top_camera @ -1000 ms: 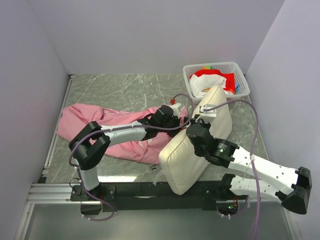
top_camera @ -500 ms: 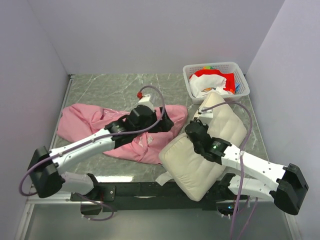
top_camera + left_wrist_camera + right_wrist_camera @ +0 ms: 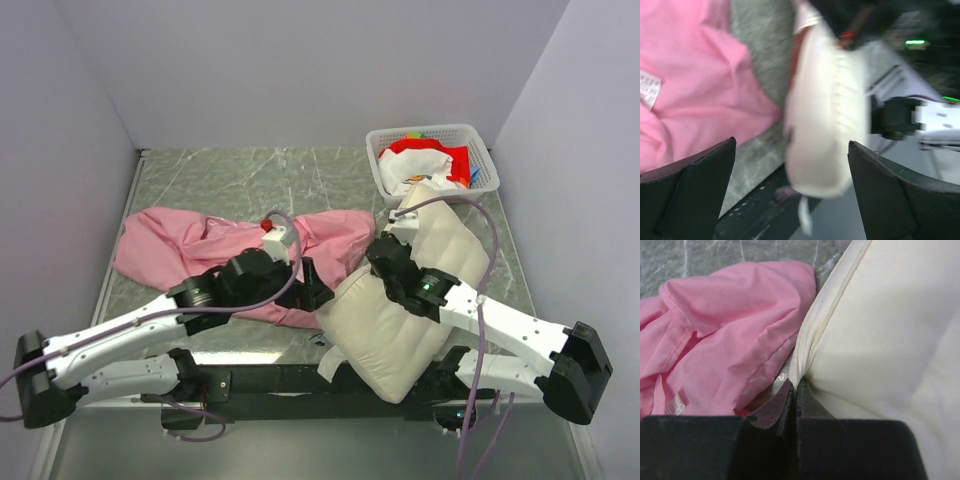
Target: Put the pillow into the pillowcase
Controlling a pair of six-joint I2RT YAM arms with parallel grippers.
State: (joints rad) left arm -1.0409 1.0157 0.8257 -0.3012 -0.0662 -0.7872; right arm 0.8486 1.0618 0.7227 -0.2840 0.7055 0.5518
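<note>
The cream pillow (image 3: 400, 315) lies tilted at the table's near right, its near end over the front rail. My right gripper (image 3: 378, 256) is shut on the pillow's left seam edge; in the right wrist view the jaws (image 3: 796, 385) pinch a fold of the pillow (image 3: 890, 340). The pink pillowcase (image 3: 200, 245) lies crumpled on the table to the left and also shows in the right wrist view (image 3: 730, 325). My left gripper (image 3: 316, 288) is open and empty, just left of the pillow's near left corner. In the left wrist view it (image 3: 791, 142) faces the pillow (image 3: 825, 110), with the pillowcase (image 3: 690, 75) at left.
A white basket (image 3: 478, 150) with red and white cloth stands at the back right, just behind the pillow's far end. Walls close in the table on three sides. A black rail (image 3: 260, 380) runs along the near edge.
My left arm has risen and moved to the left, and its open gripper now sits by the pillow's near left corner. The pillow has settled flatter, still held by the right gripper.
</note>
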